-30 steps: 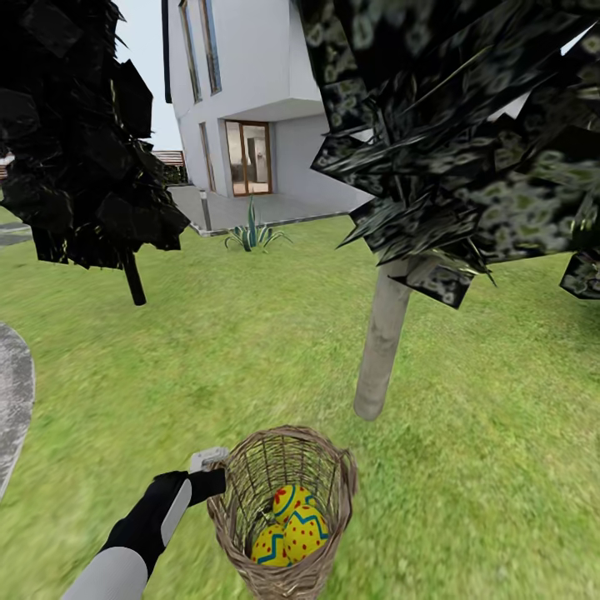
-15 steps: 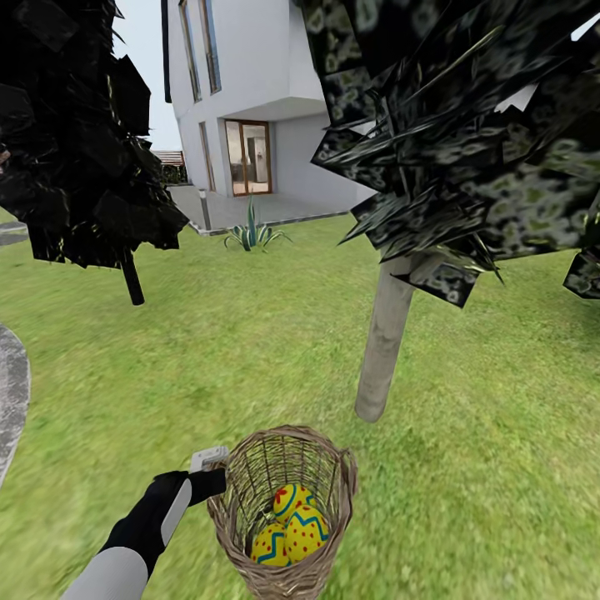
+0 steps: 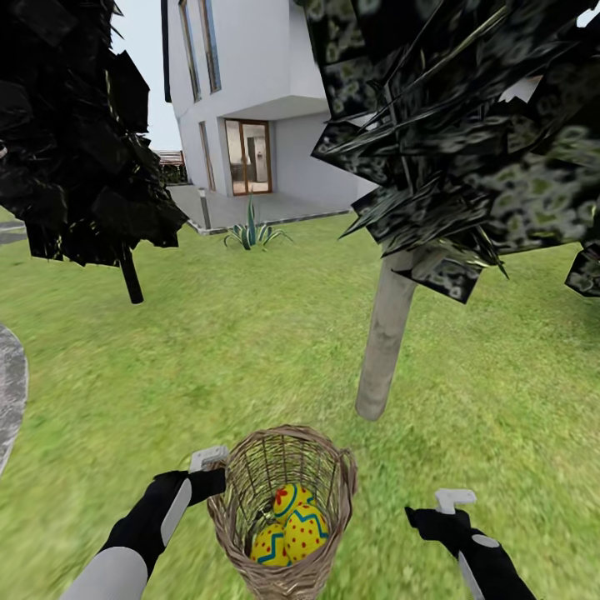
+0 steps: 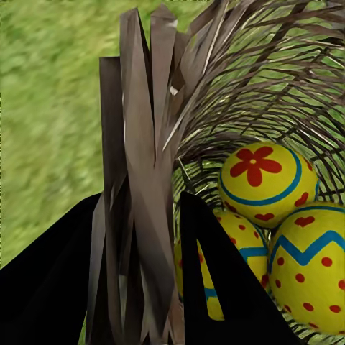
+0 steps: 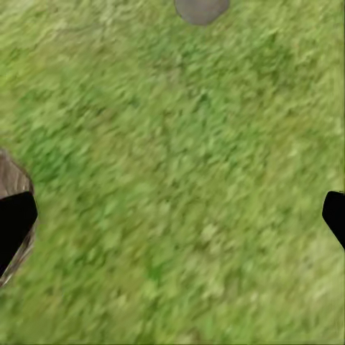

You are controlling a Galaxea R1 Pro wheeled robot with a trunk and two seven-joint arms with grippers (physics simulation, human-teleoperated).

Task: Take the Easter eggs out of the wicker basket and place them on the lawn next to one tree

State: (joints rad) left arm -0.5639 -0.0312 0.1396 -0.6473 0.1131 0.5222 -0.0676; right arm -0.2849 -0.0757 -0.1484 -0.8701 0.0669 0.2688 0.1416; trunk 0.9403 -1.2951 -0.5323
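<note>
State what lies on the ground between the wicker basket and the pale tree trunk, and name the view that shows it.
Only bare lawn lies between the wicker basket and the tree trunk, as the head view shows.

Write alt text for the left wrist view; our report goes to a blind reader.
Two dark fingers of the left gripper clamp the woven wall of a basket, one outside and one inside. Three yellow eggs with red marks and blue bands lie inside, with grass beyond.
</note>
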